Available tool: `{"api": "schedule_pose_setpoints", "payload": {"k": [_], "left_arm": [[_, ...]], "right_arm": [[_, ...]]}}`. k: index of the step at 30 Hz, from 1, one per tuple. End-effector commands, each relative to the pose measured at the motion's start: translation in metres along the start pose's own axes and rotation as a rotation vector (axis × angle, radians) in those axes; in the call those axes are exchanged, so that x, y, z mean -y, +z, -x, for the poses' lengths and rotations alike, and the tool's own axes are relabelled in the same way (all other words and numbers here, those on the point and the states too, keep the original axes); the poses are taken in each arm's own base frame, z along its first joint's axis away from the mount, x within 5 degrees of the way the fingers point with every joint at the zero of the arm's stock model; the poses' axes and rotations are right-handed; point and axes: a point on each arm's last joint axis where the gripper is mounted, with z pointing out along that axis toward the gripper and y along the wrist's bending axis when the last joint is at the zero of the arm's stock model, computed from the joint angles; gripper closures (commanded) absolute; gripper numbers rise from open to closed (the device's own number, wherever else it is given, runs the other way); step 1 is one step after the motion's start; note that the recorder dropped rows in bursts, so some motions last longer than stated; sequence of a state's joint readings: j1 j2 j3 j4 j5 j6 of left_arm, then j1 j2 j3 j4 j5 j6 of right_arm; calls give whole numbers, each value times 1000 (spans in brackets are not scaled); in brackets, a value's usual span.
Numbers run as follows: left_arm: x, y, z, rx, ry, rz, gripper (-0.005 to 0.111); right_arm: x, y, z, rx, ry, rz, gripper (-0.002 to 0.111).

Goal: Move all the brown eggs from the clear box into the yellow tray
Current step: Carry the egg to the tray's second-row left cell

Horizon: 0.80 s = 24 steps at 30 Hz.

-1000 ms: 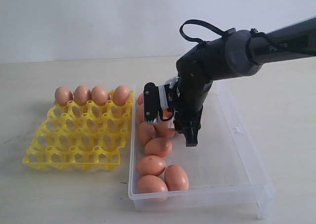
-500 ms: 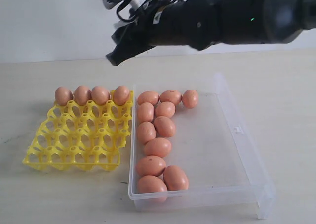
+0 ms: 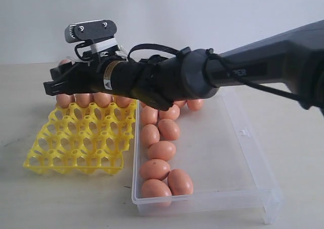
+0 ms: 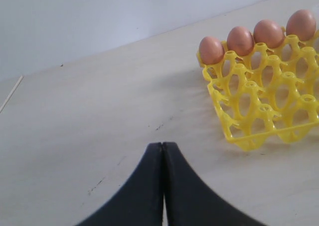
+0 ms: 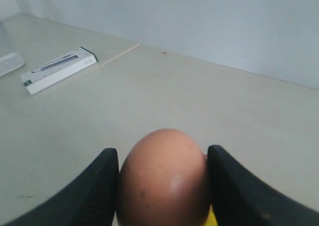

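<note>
Reaching in from 3 o'clock in the exterior view, the right gripper (image 3: 54, 83) hangs above the yellow tray (image 3: 76, 148) at 9 o'clock, over the eggs in its far row (image 3: 83, 100). More brown eggs (image 3: 161, 150) lie in the clear box (image 3: 243, 158) around 5 o'clock.

In the left wrist view, the left gripper (image 4: 163, 146) has its fingers pressed together on nothing.

In the right wrist view, the carried egg (image 5: 164, 181) sits clamped between both fingers (image 5: 99, 186).

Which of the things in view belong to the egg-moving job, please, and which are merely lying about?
Job: brown eggs in the clear box; yellow tray with four eggs along one edge; held egg clamped in the right gripper.
Lying about: white oblong device and small white item near it, seen in the right wrist view.
</note>
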<state>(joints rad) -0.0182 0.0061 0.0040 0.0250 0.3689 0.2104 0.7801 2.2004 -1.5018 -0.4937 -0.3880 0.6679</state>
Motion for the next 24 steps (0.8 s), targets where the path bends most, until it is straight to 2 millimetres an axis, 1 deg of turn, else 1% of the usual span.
{"api": "schedule_pose_setpoints", "payload": {"k": [1, 7, 13, 16, 19, 23, 24], "left_arm": [[0, -1, 2, 18, -5, 1, 107], [0, -1, 2, 18, -5, 1, 107], [0, -1, 2, 18, -5, 1, 107], [0, -1, 2, 18, -5, 1, 107], [0, -1, 2, 18, -3, 1, 107], [0, -1, 2, 18, -3, 1, 107], [0, -1, 2, 18, -3, 1, 107]], "right_arm": [[-2, 18, -4, 36, 54, 79, 108], [-1, 40, -19, 10, 34, 150, 108], [5, 58, -34, 5, 37, 150, 108], [7, 65, -37, 10, 33, 151, 108], [11, 76, -44, 21, 29, 149, 108], [19, 86, -54, 15, 32, 130, 108], [20, 86, -53, 19, 33, 129, 108]]}}
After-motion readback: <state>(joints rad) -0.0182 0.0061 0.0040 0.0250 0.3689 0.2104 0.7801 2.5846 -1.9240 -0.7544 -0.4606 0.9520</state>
